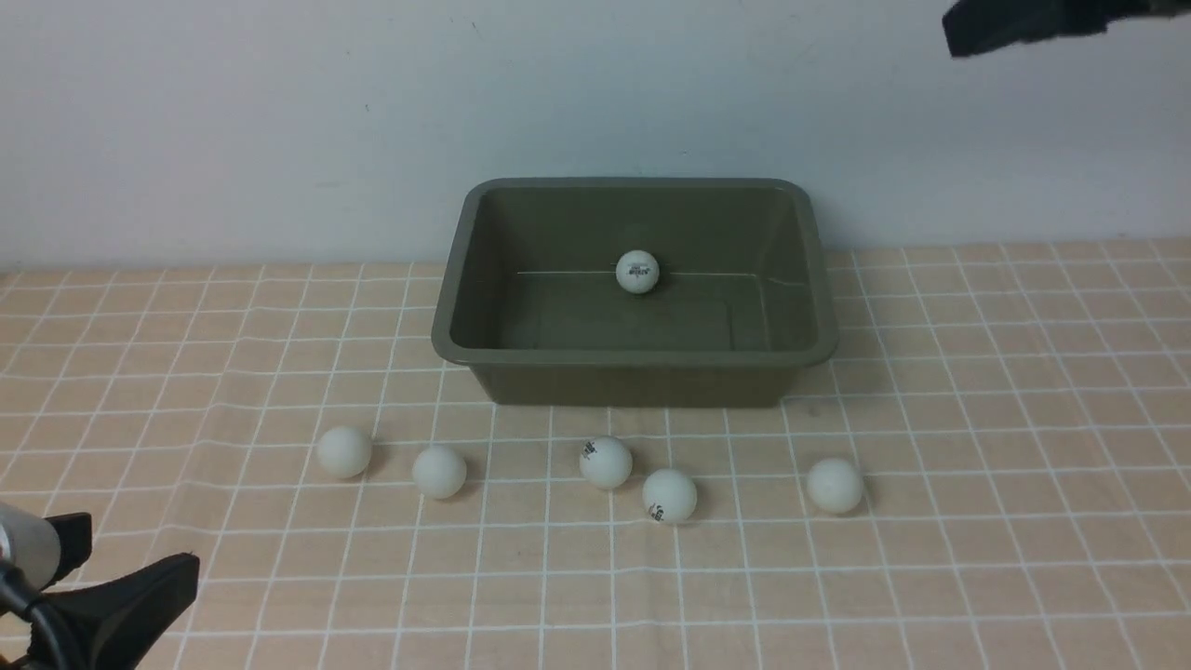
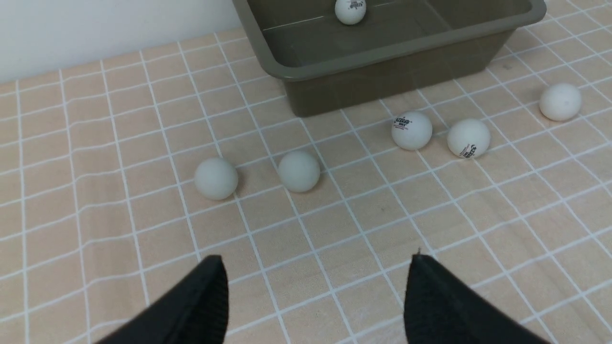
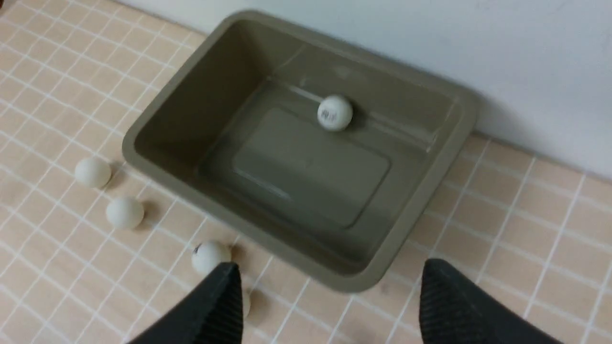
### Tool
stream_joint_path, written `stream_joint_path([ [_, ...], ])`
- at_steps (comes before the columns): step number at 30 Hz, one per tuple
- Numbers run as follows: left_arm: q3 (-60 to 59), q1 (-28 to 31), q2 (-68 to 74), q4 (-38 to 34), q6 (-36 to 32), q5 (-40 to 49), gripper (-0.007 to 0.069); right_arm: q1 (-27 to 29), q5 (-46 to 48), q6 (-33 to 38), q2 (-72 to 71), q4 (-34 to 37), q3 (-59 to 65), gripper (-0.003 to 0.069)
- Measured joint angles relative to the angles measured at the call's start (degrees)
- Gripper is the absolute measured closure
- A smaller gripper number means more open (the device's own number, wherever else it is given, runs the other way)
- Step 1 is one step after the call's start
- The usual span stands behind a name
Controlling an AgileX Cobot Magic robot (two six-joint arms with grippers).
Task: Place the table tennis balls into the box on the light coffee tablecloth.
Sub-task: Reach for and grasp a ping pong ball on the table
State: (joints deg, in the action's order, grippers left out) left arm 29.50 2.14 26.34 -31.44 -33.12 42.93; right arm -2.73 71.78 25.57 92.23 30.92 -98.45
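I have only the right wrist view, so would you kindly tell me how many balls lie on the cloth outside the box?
Observer: Five table tennis balls lie on the light coffee tablecloth, in a loose row in front of the box; the front view shows them all.
Operator: Which one am I missing entirely?
Observer: The rightmost ball, lying apart from the others near the box's right front corner.
Operator: Thank you. How does the left gripper stand?
Observer: The left gripper is open and empty, well above the cloth's front left, short of the two leftmost balls.
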Motion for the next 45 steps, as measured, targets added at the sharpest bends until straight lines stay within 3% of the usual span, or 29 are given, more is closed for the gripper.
stream_joint_path([
  [4,0.0,0.0,0.0,0.0,0.0,0.0,0.0209,-1.7,-3.5,0.4,-1.4,0.0,12.9,0.0217],
  [11,0.0,0.0,0.0,0.0,0.0,0.0,0.0209,-7.5,-19.6,3.3,-3.4,0.1,33.1,0.0217],
  [16,0.0,0.0,0.0,0.0,-0.1,0.3,0.0209,-13.4,-31.0,3.5,-3.4,-1.9,40.8,0.0219],
  [25,0.0,0.0,0.0,0.0,-0.1,2.0,0.0209,-15.4,-38.8,-4.6,-1.7,-8.5,43.0,0.0219],
  [45,0.0,0.0,0.0,0.0,0.0,2.4,0.0209,-15.4,-44.8,-4.7,11.2,-9.7,43.1,0.0219],
])
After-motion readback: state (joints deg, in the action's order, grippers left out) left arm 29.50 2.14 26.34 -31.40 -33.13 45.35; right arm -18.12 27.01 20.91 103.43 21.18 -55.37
